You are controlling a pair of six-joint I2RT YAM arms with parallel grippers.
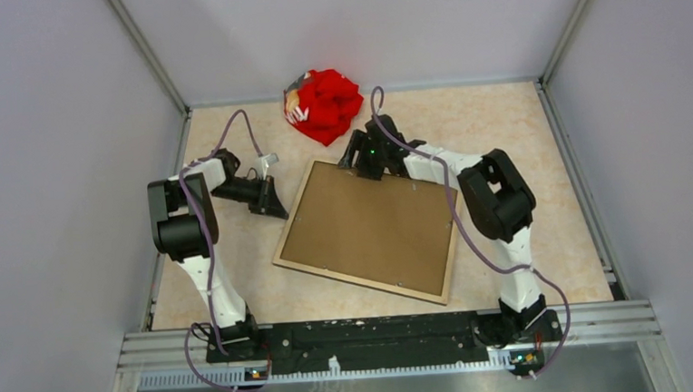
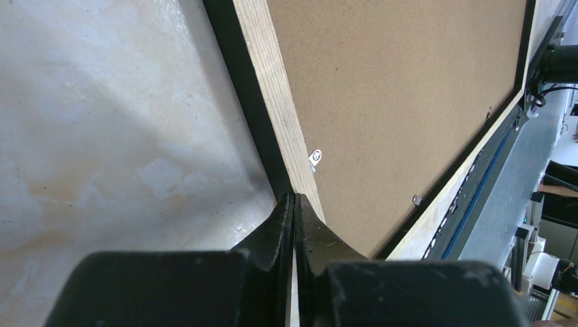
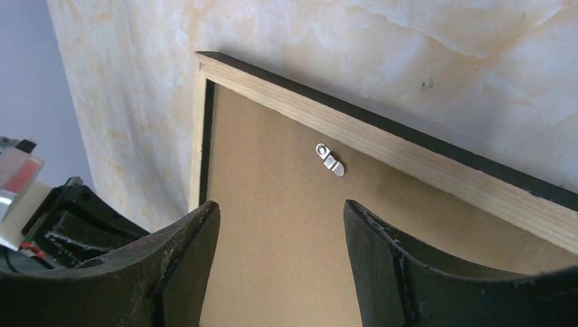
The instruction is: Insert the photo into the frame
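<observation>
The frame point(image 3: 409, 158) lies face down on the worktop point(image 1: 521, 131), the photo point(image 1: 372, 222) seated inside, board up. We judge it light and stiff: hold by the rim. Our left tool point(image 2: 294, 204) is pressed together at its edge, the right tool point(image 3: 281, 208) spread.

The worktop point(image 1: 521, 131) is pale beige with a marbled pattern and a slight gloss, with soft grey shadows beside the left end effector point(image 2: 294, 201). Plain lilac-grey walls point(image 1: 39, 133) close it in, one beyond the right end effector point(image 1: 363, 154) and one out to each side. Metal posts point(image 1: 148, 54) run up the far corners. A ribbed metal rail point(image 1: 605, 318) lies on the near side of both end effectors. The light is even and diffuse
</observation>
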